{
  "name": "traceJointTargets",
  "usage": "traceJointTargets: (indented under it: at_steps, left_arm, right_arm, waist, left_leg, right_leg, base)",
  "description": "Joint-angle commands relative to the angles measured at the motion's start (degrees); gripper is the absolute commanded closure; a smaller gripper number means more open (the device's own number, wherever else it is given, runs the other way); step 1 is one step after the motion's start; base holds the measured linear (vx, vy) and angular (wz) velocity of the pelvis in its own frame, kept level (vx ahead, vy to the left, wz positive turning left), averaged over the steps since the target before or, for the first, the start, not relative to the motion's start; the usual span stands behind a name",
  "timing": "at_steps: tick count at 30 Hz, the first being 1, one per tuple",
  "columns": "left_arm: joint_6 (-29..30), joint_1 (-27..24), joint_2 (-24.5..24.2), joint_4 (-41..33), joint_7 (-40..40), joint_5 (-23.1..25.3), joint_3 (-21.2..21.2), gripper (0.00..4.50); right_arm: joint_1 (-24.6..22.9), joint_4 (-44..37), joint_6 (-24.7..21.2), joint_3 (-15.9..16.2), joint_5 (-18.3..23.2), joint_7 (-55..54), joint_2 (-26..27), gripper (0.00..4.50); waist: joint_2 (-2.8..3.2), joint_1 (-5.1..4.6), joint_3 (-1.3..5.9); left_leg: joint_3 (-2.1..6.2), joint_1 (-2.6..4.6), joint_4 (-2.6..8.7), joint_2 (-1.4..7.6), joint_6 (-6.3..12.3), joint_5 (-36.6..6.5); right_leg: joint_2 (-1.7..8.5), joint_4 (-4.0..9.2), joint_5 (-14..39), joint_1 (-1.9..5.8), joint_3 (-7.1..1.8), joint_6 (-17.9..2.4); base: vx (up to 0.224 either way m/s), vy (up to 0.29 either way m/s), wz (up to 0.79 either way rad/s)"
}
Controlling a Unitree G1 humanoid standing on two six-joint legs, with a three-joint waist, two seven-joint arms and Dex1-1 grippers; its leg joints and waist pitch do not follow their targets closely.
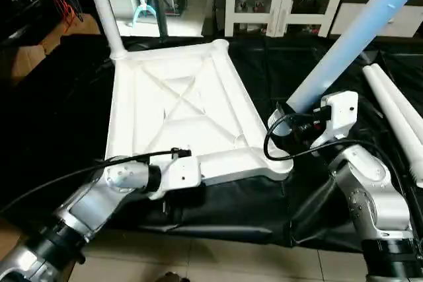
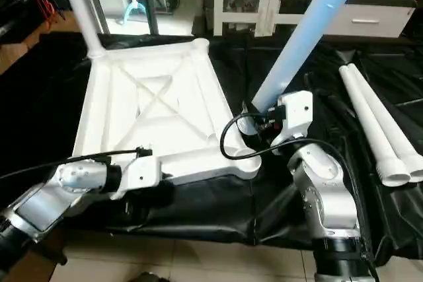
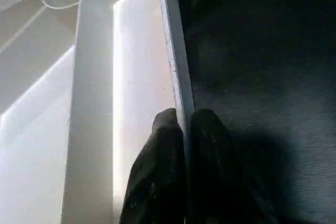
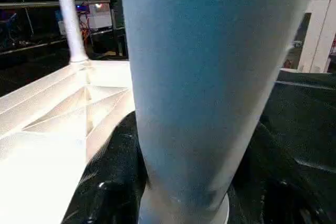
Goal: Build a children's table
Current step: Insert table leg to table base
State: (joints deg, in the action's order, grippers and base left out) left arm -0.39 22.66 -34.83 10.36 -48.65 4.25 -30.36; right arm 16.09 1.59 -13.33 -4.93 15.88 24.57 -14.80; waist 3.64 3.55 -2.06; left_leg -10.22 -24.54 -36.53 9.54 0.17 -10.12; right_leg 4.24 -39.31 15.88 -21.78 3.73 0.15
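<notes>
**Both arms engaged on the upturned tabletop**

Nearest, the left tool (image 3: 184, 129) pinches the near rim of the tabletop (image 1: 178, 97), which lies underside-up on the black-covered desk (image 1: 53, 117). The right tool (image 1: 291, 120) grips a slanted leg (image 1: 357, 34) beside the near right corner socket (image 1: 277, 162). One leg (image 1: 106, 4) stands in the far left socket; two spare legs (image 1: 396, 113) lie right.

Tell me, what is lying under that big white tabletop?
A black sheet lies under the tabletop and spreads out past its edges on every side. Whatever is beneath the sheet, or directly under the tabletop's middle, is covered and cannot be seen.
</notes>
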Motion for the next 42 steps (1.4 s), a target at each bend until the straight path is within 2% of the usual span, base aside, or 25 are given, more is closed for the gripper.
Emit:
traceJointTargets:
  at_steps: [1,3,4,7,10,17,20,23,27,30,34,38,42]
  left_arm:
    - [-0.2,0.0,0.6,3.7,2.2,2.3,1.6,4.44]
    - [0.1,-0.4,0.6,3.2,0.3,0.4,2.6,4.44]
    - [0.1,-0.5,0.4,3.0,-1.1,-0.7,2.9,3.88]
    - [-0.5,-1.4,-0.5,0.2,-4.6,-4.7,4.4,3.67]
    - [-1.5,-1.3,0.6,-0.8,-3.8,-4.4,4.2,3.29]
    - [1.2,-0.3,4.5,-0.9,-2.9,-3.6,3.6,3.29]
    - [2.5,0.7,7.9,-0.4,-0.9,-2.6,2.3,3.29]
    - [2.5,0.9,8.8,0.2,-0.4,-2.0,2.0,3.29]
    - [1.6,1.5,9.9,1.8,0.4,-0.1,1.6,3.29]
    - [1.2,1.8,10.0,2.8,0.7,1.6,1.2,3.29]
    - [0.8,2.8,9.8,6.0,3.3,4.6,1.3,3.29]
    - [1.4,3.0,10.5,6.9,2.5,3.7,2.2,3.29]
    - [3.3,2.1,10.6,5.9,-1.1,1.5,2.3,3.69]
  right_arm:
    - [0.0,0.1,0.2,-0.1,0.5,0.7,-0.2,2.66]
    - [-0.2,-0.1,0.1,-0.1,0.5,0.7,-0.3,2.66]
    - [-0.2,-0.1,0.0,-0.1,0.6,0.8,-0.3,2.66]
    - [-0.3,-0.2,-0.3,-0.4,0.7,0.8,-0.5,2.66]
    - [-0.3,-0.2,-0.6,-0.5,0.9,0.9,-0.5,2.66]
    - [-0.9,-0.7,-1.4,-0.6,1.4,1.2,-0.4,2.66]
    - [-1.4,-0.9,-1.7,-0.8,1.7,1.3,-0.6,2.66]
    - [-1.5,-1.0,-1.8,-0.8,1.7,1.3,-0.6,2.66]
    - [-1.5,-1.2,-1.9,-0.8,1.6,1.1,-0.6,2.66]
    - [-1.7,-1.5,-2.1,-0.8,1.5,1.0,-0.6,2.66]
    - [-1.9,-1.8,-2.1,-0.9,1.6,0.9,-0.7,2.66]
    - [-2.0,-1.9,-2.0,-0.8,1.5,0.9,-0.6,2.66]
    - [-2.3,-1.9,-1.2,-0.5,1.3,1.3,-0.6,2.66]
  waist:
    - [-1.41,-0.4,3.82]
    - [-1.38,-0.48,3.79]
    - [-1.32,-0.5,3.86]
    - [-1.46,-0.8,3.92]
    - [-1.46,-1.0,3.9]
    - [-1.63,-0.68,3.94]
    - [-1.56,-0.49,4.06]
    - [-1.71,-0.53,4.1]
    - [-1.4,-0.6,4.17]
    - [-1.46,-0.65,4.27]
    - [-1.36,-0.6,4.15]
    - [-1.35,-0.75,4.03]
    - [-1.14,-0.82,4.05]
  left_leg:
    - [1.33,2.24,3.7,3.52,4.32,-2.8]
    - [1.33,2.27,3.78,3.52,3.64,-3.5]
    - [1.34,2.3,3.78,3.53,3.58,-3.3]
    - [1.32,2.19,3.7,3.4,4.25,-1.9]
    - [1.29,2.22,3.64,3.46,4.88,-2.2]
    - [1.16,2.16,3.47,3.49,5.4,-1.1]
    - [1.23,2.13,3.35,3.54,5.89,0.0]
    - [1.26,2.04,3.28,3.5,6.26,0.2]
    - [1.3,2.07,3.18,3.48,6.47,0.6]
    - [1.38,2.05,3.14,3.54,6.88,1.4]
    - [1.37,2.11,3.24,3.61,6.57,0.1]
    - [1.4,2.16,3.42,3.65,5.87,-1.3]
    - [1.41,2.24,3.47,3.66,5.42,-1.5]
  right_leg:
    - [4.23,4.65,-7.4,2.1,-2.81,-11.9]
    - [4.3,4.72,-6.0,2.13,-2.83,-12.1]
    - [4.27,4.68,-6.2,2.11,-2.84,-12.1]
    - [4.13,4.44,-8.5,2.04,-2.81,-12.7]
    - [4.24,4.49,-9.0,2.11,-2.85,-12.9]
    - [4.2,4.44,-9.5,2.17,-2.92,-12.9]
    - [4.2,4.34,-10.9,2.22,-2.9,-12.9]
    - [4.23,4.34,-11.6,2.31,-2.87,-12.9]
    - [4.12,4.31,-12.3,2.29,-2.87,-12.7]
    - [4.15,4.18,-14.1,2.37,-2.81,-12.9]
    - [4.24,4.41,-13.0,2.35,-2.85,-12.8]
    - [4.3,4.57,-11.3,2.32,-2.82,-13.1]
    - [4.26,4.54,-10.8,2.26,-2.84,-13.6]
  base:
    - [0.0,0.0,0.0]
    - [0.0,0.0,0.0]
    - [0.0,0.0,0.0]
    - [0.0,0.0,0.0]
    - [0.0,0.0,0.0]
    - [0.0,0.0,0.0]
    - [0.0,0.0,0.0]
    - [0.0,0.0,0.0]
    - [0.0,0.0,0.0]
    - [0.0,0.0,0.0]
    - [0.0,0.0,0.0]
    - [0.0,0.0,0.0]
    - [0.0,0.0,0.0]
